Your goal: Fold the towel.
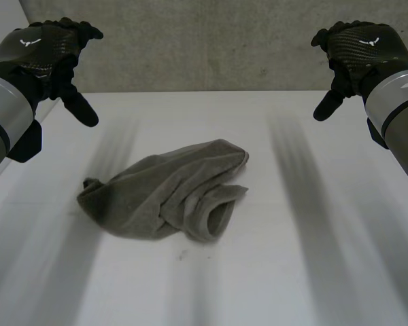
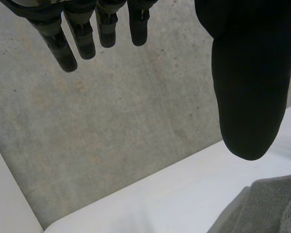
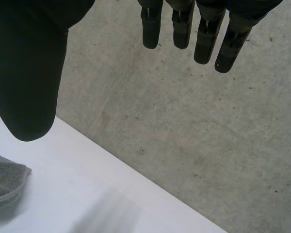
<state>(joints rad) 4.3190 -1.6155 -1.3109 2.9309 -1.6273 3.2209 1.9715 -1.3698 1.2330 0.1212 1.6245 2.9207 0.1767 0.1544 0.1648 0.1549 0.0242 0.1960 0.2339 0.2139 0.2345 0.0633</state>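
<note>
Towel (image 1: 164,193) lies crumpled mid-table (image 1: 326,272), one end rolled under. My left hand (image 1: 47,51) and right hand (image 1: 359,46) hover high on either side, well apart from the cloth, fingers loose and spread, holding nothing. Step: approach, fold not begun. Next, I reckon: drop both hands, find corners, spread heap flat first.

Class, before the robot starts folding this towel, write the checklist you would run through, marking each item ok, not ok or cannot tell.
1. The towel lies wholly on the table: ok.
2. The towel is spread flat: not ok, it is crumpled in a heap.
3. The left robot hand is open and empty: ok.
4. The right robot hand is open and empty: ok.
5. Both hands are apart from the towel: ok.
6. All corners can be found: cannot tell, folds hide some.
</note>
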